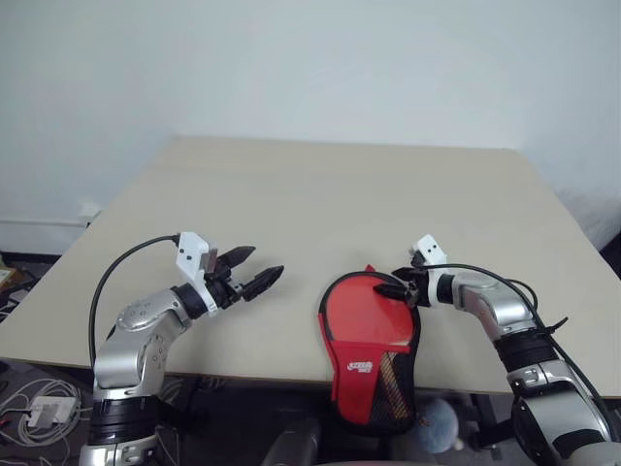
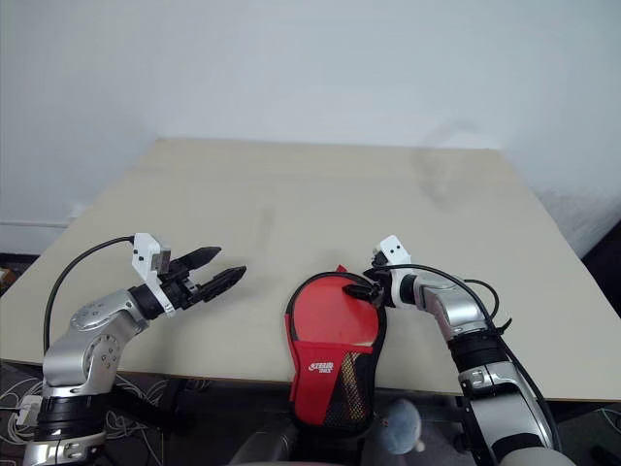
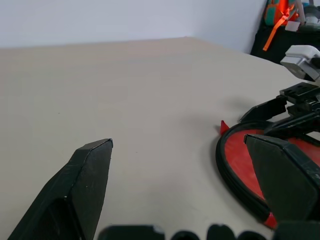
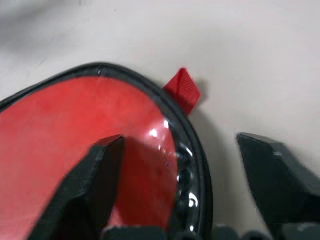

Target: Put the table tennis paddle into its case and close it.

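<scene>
While the beige table (image 1: 320,194) takes up most of the head views, the case (image 1: 371,351) is seen at its near edge, a paddle-shaped red pouch with black rim, white logo and black mesh panel, its narrow end hanging over the edge; a small red tab (image 4: 182,89) sticks out at its rounded top. The right gripper (image 4: 180,160) is set at that rim with fingers apart, one over the red face and one outside the rim, nothing clamped. The left gripper (image 1: 256,271) is held well apart to the left above the table, fingers spread and empty.
</scene>
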Controlling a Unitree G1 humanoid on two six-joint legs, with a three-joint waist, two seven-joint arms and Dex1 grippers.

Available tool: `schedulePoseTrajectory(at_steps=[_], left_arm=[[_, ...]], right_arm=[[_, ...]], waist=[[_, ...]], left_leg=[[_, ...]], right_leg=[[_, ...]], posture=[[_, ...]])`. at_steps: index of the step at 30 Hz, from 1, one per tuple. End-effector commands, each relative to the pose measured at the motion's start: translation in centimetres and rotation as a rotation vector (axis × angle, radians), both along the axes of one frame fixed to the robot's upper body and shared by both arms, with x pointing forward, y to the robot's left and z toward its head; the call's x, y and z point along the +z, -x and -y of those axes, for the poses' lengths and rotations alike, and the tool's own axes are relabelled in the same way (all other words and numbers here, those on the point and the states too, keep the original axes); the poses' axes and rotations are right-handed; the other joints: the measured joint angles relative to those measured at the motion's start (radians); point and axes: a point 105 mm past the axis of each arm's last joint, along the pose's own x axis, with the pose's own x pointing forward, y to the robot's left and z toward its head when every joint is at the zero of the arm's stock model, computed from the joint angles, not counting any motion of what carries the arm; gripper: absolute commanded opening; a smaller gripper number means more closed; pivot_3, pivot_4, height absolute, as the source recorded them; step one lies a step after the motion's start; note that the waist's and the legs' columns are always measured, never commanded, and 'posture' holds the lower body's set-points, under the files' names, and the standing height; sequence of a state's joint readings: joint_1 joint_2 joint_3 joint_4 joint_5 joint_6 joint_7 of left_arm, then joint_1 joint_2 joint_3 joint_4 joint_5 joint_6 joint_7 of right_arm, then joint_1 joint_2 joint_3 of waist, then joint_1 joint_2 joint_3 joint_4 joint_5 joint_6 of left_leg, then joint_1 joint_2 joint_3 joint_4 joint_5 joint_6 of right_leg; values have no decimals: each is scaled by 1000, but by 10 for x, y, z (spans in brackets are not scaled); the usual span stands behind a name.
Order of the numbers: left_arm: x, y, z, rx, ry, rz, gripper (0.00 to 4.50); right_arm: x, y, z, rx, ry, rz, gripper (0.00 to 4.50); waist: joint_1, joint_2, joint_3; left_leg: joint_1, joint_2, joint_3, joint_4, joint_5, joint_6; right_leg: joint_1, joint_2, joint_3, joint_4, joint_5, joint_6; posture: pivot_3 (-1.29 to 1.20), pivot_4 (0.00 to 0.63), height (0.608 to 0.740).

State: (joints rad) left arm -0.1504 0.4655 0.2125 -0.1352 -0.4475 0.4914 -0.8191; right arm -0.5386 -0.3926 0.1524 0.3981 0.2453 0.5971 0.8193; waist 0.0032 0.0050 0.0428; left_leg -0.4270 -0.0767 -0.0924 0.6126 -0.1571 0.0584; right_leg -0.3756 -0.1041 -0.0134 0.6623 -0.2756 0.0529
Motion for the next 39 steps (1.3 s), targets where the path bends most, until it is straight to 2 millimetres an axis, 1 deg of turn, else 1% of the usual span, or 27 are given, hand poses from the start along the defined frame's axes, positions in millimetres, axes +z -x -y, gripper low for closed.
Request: schedulePoseTrajectory(at_steps=[1,7,9,10,12,14,16,18,21,23,27,29,30,31,33,35,37,39], left_arm=[[9,1,3,-7,-7,40,4500],[4,1,2,4,-13,27,4500],[4,0,2,7,-13,26,4500],[3,0,2,9,-12,26,4500],[2,0,3,12,-11,25,4500],[2,0,2,15,-12,24,4500],[1,0,2,20,-13,23,4500],[1,0,1,24,-15,22,4500],[-1,1,0,31,-18,17,4500],[-2,1,-1,33,-19,13,4500],[-4,1,0,36,-20,9,4500],[-4,1,0,36,-20,8,4500],[-4,1,0,37,-20,7,4500],[-5,2,0,38,-20,7,4500],[-4,3,-3,44,-30,12,4500],[1,4,-8,57,-18,25,4500],[3,6,-14,66,-27,31,4500],[3,9,-20,75,-34,31,4500]], right_arm=[[0,-6,3,-54,-14,-21,2639],[11,-10,-9,-45,-64,0,692],[14,-12,-10,-45,-63,16,55],[16,-15,-9,-54,-58,32,22],[19,-32,2,-152,-13,86,22],[18,-54,25,-301,123,188,22],[19,-69,47,-437,187,222,22],[25,-78,62,-533,204,253,22],[30,-87,80,-650,222,269,22],[27,-87,83,-664,243,258,22],[17,-84,77,-620,267,247,22],[16,-83,71,-597,226,232,542],[18,-83,66,-578,186,226,737],[23,-83,62,-557,144,230,1072],[39,-83,61,-517,75,260,1755],[57,-79,65,-478,-7,272,2431],[74,-71,68,-420,-78,273,3096],[88,-59,65,-341,-126,272,3776]], waist=[[0,0,0],[0,0,0],[-2,0,0],[-4,0,0],[-5,0,0],[-5,1,0],[-1,1,0],[8,1,0],[7,1,0],[6,2,0],[6,2,0],[6,3,0],[5,2,0],[2,2,0],[-4,2,0],[-5,4,1],[-4,5,1],[-4,5,1]], left_leg=[[0,0,0,0,0,0],[0,1,1,-1,0,0],[0,1,1,-1,0,-1],[0,2,1,-2,0,-1],[0,2,1,-3,0,-1],[0,1,1,-4,2,-3],[0,0,0,-5,3,-5],[-1,-1,-1,-5,4,-6],[-1,-2,-1,-5,4,-6],[-1,-2,1,-6,5,-6],[-1,0,2,-7,5,-7],[0,0,2,-7,5,-7],[0,1,2,-7,5,-7],[0,1,2,-7,5,-7],[0,2,3,-7,5,-7],[-1,3,3,-8,5,-7],[-1,4,4,-8,5,-7],[-1,4,5,-8,5,-7]], right_leg=[[0,0,0,0,0,0],[-1,1,1,0,1,-2],[-2,1,1,0,1,-2],[-3,1,1,0,1,-2],[-4,2,2,0,3,-4],[-6,3,5,0,4,-5],[-8,4,6,0,7,-7],[-8,3,5,0,7,-7],[-8,3,6,-1,8,-6],[-10,4,10,0,8,-5],[-11,8,13,0,8,-6],[-11,9,14,0,9,-6],[-11,10,15,0,9,-6],[-12,10,15,0,9,-6],[-12,12,17,0,9,-6],[-13,13,18,0,9,-7],[-14,14,19,0,9,-7],[-14,14,20,0,9,-7]], posture=[[0,0,707],[0,0,707],[0,0,707],[0,0,707],[0,0,707],[0,0,707],[0,0,707],[0,0,707],[0,0,707],[0,0,707],[0,0,707],[0,0,707],[0,0,707],[0,0,707],[0,0,707],[0,0,707],[0,0,707],[0,0,707]])
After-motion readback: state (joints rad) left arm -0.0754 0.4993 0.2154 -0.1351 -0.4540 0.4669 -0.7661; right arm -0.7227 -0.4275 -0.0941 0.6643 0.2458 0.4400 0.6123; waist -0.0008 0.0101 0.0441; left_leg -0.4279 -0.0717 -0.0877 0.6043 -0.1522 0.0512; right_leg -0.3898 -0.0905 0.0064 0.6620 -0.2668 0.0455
